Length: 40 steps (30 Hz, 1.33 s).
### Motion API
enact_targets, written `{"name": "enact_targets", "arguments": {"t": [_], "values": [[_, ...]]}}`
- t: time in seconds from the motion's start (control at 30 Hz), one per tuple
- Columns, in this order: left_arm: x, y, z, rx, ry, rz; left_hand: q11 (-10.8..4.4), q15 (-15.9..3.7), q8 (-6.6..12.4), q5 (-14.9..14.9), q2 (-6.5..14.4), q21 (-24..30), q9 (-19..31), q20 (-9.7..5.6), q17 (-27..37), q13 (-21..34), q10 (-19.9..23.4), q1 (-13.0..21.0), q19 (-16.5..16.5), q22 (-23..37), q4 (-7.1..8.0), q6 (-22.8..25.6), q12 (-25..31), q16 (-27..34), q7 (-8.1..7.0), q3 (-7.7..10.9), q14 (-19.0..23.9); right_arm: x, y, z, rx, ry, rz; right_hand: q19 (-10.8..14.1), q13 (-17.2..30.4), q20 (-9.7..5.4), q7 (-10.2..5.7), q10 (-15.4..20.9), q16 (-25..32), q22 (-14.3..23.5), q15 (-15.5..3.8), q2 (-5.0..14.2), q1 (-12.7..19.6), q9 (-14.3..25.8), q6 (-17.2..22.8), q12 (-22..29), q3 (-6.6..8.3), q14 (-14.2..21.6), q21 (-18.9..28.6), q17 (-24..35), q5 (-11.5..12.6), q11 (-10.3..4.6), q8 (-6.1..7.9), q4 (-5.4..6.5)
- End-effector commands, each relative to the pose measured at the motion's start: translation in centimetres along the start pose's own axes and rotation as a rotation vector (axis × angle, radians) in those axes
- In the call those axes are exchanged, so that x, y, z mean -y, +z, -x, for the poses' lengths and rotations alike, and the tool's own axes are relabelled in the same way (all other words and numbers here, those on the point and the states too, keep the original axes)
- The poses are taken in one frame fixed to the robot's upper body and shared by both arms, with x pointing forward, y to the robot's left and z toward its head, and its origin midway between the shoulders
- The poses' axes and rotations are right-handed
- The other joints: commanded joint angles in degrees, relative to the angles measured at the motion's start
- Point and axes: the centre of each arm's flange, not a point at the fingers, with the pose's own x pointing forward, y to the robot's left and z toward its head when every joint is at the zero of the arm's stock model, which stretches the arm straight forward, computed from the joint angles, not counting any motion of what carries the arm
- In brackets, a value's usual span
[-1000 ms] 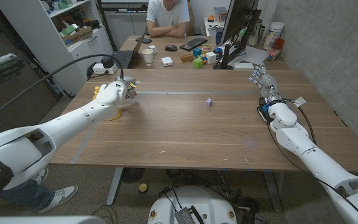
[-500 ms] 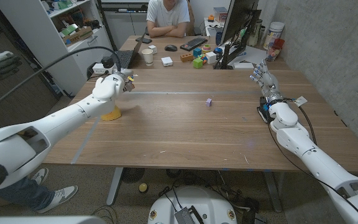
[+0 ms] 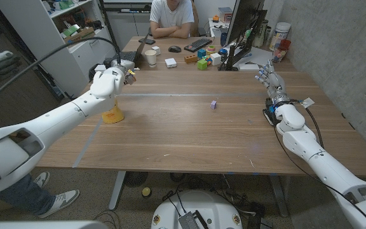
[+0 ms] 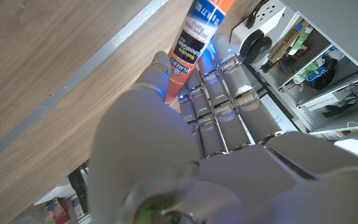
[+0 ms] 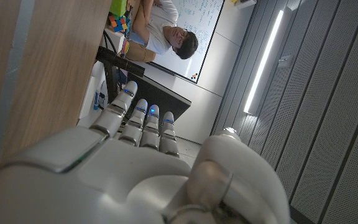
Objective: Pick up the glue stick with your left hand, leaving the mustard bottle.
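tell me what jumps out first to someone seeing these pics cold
The left robot hand, raised over the table's far left, grips an orange glue stick, plain in the left wrist view. Just below it in the head view, the yellow mustard bottle stands alone on the wood. At the far right edge, the right robot hand holds nothing, fingers straight.

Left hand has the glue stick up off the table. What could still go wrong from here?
1. Slip: in the left wrist view the glue stick sticks out far past the left hand's fingers, held near one end, so it may pivot or drop.
2. Knock-over: the mustard bottle stands right beside the left forearm; a low move could tip it.
3. The cable looping over that arm might snag.
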Motion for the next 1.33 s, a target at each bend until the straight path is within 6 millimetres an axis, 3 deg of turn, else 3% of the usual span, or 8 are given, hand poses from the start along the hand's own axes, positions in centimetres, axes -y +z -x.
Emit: {"name": "enact_targets", "arguments": {"t": [0.03, 0.67, 1.33], "values": [[-4.2, -1.1, 2.1, -0.072, 0.082, 0.009, -5.91, -6.67, 0.25, 0.67, 5.04, 0.35, 1.17, -0.05, 0.16, 6.42, 6.40, 4.30, -0.36, 0.15, 0.24, 7.47, 0.22, 0.22, -1.57, 0.22, 6.79, 1.3, 0.4, -0.5, -0.012, 0.056, 0.019, 0.22, 0.12, 0.07, -0.15, 0.49, 0.23, 0.17, 0.39, 0.01, -0.32, 0.14, 0.51, 0.07, -0.19, 0.35, 0.18, 0.14, 0.07, 0.07, -0.10, 0.10], [-9.3, -4.8, 3.5, -0.090, 0.190, -0.021, -5.89, -6.59, 0.18, 0.76, 5.12, 0.38, 1.25, 0.18, 0.57, 7.35, 6.55, 4.17, -1.06, 0.12, 0.28, 7.40, 0.24, 0.14, -1.46, 0.14, 6.74, -0.8, 0.5, 1.2, 0.007, 0.042, -0.005, 0.14, 0.13, 0.25, -0.08, 0.56, 0.21, 0.18, 0.49, -0.09, -0.61, 0.14, 0.66, 0.04, -0.36, 0.37, 0.12, 0.22, 0.03, 0.19, -0.12, 0.16], [-11.6, -7.0, 2.7, -0.085, 0.236, -0.055, -5.89, -6.34, 0.10, 0.87, 5.14, -0.06, 1.34, 0.52, 0.87, 8.42, 6.43, 4.30, -2.97, 0.06, 0.14, 7.28, 0.08, -0.11, -1.42, 0.16, 6.43, -3.5, -0.8, 0.9, 0.047, 0.012, -0.043, 0.22, 0.14, 0.38, -0.02, 0.70, 0.21, 0.19, 0.57, -0.14, -0.76, 0.14, 0.94, 0.04, -0.48, 0.54, 0.13, 0.27, 0.00, 0.11, -0.09, 0.13]]}}
